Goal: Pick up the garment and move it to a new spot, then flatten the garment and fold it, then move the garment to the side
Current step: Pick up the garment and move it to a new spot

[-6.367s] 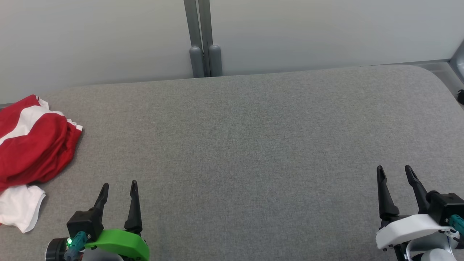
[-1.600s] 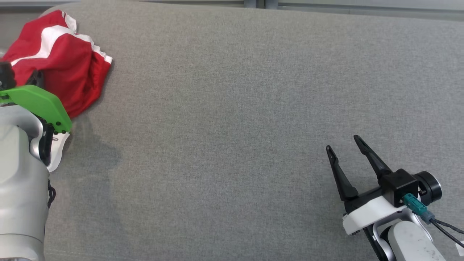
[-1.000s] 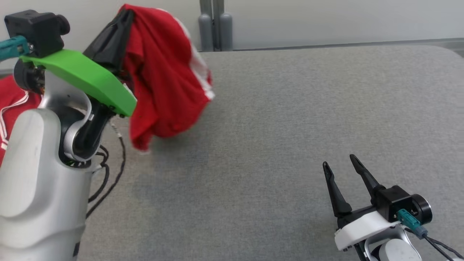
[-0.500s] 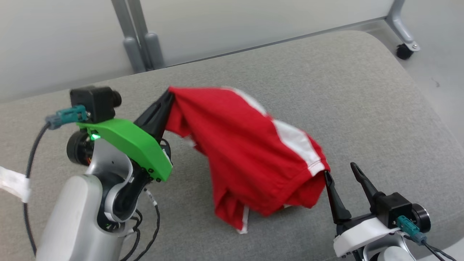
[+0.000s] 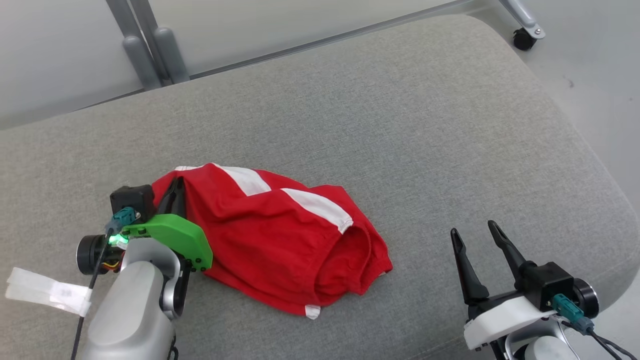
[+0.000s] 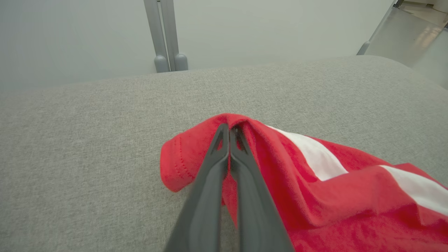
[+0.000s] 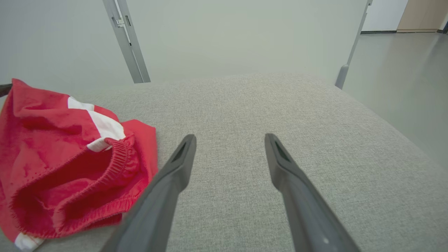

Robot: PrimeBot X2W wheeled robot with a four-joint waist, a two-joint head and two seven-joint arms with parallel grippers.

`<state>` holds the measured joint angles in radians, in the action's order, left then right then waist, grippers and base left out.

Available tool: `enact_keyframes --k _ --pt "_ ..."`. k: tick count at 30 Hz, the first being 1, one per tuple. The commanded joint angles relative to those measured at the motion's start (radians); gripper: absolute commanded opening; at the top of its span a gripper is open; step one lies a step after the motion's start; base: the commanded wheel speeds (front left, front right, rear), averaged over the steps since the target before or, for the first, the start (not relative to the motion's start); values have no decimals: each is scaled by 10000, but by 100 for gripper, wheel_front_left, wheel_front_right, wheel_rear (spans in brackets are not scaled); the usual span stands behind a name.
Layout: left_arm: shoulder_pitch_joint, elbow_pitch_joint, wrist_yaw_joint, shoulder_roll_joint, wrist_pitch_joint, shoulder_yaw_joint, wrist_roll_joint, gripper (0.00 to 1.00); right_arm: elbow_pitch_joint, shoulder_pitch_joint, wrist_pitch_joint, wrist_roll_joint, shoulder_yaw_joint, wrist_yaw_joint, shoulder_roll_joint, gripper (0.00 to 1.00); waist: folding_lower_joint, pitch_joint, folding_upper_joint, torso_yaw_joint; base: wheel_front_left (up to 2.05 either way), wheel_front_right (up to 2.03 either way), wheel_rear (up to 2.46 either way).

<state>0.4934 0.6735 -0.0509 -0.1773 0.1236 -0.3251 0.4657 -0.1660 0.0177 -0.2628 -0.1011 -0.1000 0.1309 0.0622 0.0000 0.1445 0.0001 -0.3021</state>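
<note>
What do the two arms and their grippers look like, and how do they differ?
Both have two long dark fingers, a black camera block and a teal plug on a dark cable. The left gripper has a green bracket and a white tape tag; the right gripper a white bracket. Forearms are silver-grey.

Light is bright, even and diffuse across all 3 views, and shadows are soft-edged. In the head view the red garment (image 5: 270, 245) casts a faint, blurred shadow on the grey worktop (image 5: 400, 125) along its near edge, and a small green lamp (image 5: 113, 240) glows beside the left hand (image 5: 176, 182). That view is sharp from edge to edge. In both wrist views the dark fingers (image 6: 208, 189) turn soft and smeared toward the bottom edge, while the worktop's weave farther out is crisp. The wide lens leans the grey posts (image 7: 127, 45) in the right wrist view, where the floor (image 7: 402, 70) carries a dull sheen.
</note>
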Motion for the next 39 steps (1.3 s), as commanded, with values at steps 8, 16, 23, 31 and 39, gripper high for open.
enact_keyframes --k 8,16,23,31,39 --pt "-700 267 -180 489 1403 426 -107 100 119 -169 -33 221 304 -3 263 100 0 -781 -1 931 0 0 0" --pt "-3961 -3548 -332 884 1406 1545 -1372 100 555 -633 -31 351 877 -3 456 100 0 -1526 -1 1800 0 0 0" --pt "-6187 -5236 -95 1164 1407 2131 -2397 100 579 -1142 -33 437 1302 -3 606 100 0 -2068 -1 2452 0 0 0" --pt "-7202 -5684 320 1231 1408 3040 -3019 100 481 -1688 -31 537 1513 -3 609 100 0 -2348 -1 2877 0 0 0" --pt "-7126 -5692 570 1267 1409 3571 -3109 100 395 -1675 -31 567 1502 -3 572 100 0 -2194 -1 3350 0 0 0"
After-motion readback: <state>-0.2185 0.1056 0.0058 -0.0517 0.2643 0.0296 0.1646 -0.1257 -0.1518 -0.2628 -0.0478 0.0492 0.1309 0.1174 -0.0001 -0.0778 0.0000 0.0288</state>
